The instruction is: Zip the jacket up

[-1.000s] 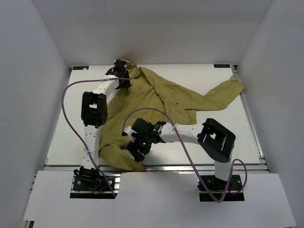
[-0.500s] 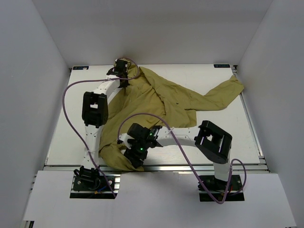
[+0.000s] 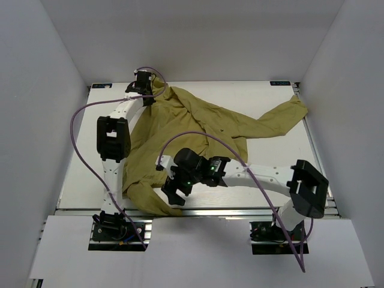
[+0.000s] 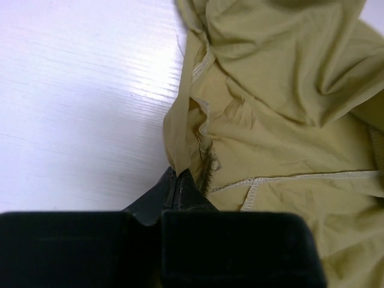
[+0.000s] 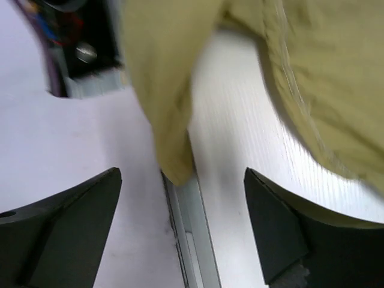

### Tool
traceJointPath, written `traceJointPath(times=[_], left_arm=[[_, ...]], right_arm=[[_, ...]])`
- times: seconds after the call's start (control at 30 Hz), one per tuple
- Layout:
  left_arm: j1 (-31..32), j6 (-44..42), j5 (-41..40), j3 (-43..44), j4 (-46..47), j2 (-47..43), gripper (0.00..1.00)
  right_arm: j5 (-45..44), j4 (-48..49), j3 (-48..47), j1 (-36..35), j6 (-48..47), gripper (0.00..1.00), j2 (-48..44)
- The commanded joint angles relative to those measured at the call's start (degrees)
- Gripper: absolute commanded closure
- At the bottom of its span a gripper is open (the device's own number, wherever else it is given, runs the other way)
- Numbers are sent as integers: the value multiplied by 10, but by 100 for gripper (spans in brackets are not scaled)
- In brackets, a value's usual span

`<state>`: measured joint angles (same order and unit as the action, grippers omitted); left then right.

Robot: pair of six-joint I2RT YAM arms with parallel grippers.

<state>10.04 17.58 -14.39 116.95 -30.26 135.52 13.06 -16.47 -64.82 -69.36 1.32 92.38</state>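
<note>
Two grippers: the left gripper (image 3: 147, 96) (image 4: 178, 175) has its fingers pressed together on a fold at the jacket's edge; the right gripper (image 3: 171, 192) (image 5: 180, 180) has its fingers wide apart on either side of a hanging tip of cloth and holds nothing.
Jacket: the jacket (image 3: 198, 129) (image 4: 288, 138) (image 5: 324, 72) lies crumpled across the table (image 3: 282, 174) (image 4: 78, 90). One sleeve reaches toward the far right corner, and a lobe droops over the near edge by the left arm's base.
Feel: likely thin, light and limp. It should bunch and drape rather than hold a shape. It looks sturdy enough, but a pinch will probably drag only the cloth nearest to it.
Slip: the cloth will probably slide easily between smooth fingers, so a grip on a single layer may creep.
Where to hold: the stitched seams and hems seen in the left wrist view look like the firmest places. For zipping, the bottom hem beside the front opening would serve best. The slider cannot be made out.
Surface: smooth, white and faintly grained, with some shine. The cloth will likely glide on it. A metal rail (image 5: 192, 234) runs along the near edge and could snag the hanging end.
Room: plain white walls (image 3: 36, 120) stand close on three sides. A purple cable (image 3: 201, 134) loops above the jacket.
</note>
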Motion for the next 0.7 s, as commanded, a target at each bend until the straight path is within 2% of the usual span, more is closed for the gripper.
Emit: traceJointPath(times=[0.0, 0.2, 0.33, 0.4, 0.43, 0.47, 0.6, 0.67], left_arm=[[-6, 9, 7, -8, 27, -76, 100], [-6, 12, 8, -8, 29, -83, 100], [-9, 11, 1, -2, 28, -81, 100], [-11, 11, -1, 4, 25, -76, 100], [-11, 12, -2, 9, 25, -74, 100], [-14, 13, -5, 12, 24, -72, 100], [-26, 32, -19, 33, 14, -56, 100], [-34, 36, -27, 46, 10, -47, 100]], right_arm=[[61, 45, 9, -7, -11, 11, -15], [59, 45, -29, -24, -42, 11, 76], [86, 36, -81, -24, -52, 16, 147], [91, 23, -105, -24, -49, 40, 164], [82, 14, -109, -24, -43, 57, 164], [66, 20, -103, -24, -26, 100, 155], [-30, 69, 18, -19, 39, 100, 26], [-27, 46, 47, 0, 64, 100, -59]])
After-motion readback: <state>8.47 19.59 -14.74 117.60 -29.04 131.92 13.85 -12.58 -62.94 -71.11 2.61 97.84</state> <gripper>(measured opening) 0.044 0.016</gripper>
